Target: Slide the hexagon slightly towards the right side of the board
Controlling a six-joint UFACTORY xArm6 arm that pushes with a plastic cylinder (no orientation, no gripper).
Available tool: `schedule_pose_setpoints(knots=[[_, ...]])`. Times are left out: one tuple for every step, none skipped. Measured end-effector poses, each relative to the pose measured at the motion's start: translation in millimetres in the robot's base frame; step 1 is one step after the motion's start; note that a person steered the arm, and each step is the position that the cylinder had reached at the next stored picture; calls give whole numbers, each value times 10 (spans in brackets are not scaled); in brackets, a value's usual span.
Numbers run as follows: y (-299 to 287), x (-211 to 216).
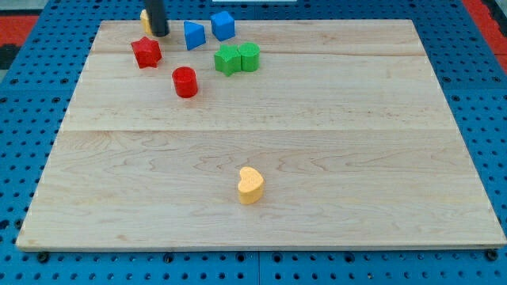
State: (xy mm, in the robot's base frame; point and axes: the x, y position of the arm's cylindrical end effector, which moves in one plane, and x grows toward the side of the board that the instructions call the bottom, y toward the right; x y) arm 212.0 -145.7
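Observation:
My tip (159,34) rests near the board's top left corner. A yellow block (144,19) sits just left of and behind the rod; it is mostly hidden and its shape cannot be made out. A red star (146,52) lies just below the tip. A blue triangular block (194,35) is right of the tip, with a blue cube (223,25) beyond it. A green star (228,59) touches a green block (249,56) that looks hexagonal or round. A red round-looking block (185,81) lies below them.
A yellow heart (250,185) sits alone in the lower middle of the wooden board (356,158). A blue pegboard surface (491,95) surrounds the board on all sides.

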Motion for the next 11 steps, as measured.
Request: schedule_pose_setpoints(knots=[[40, -202], [6, -207], [-453, -34], [-615, 557], [-987, 551], [-1467, -42], [-1488, -203], [-1424, -207], [-1151, -201], [-568, 23], [-674, 332]])
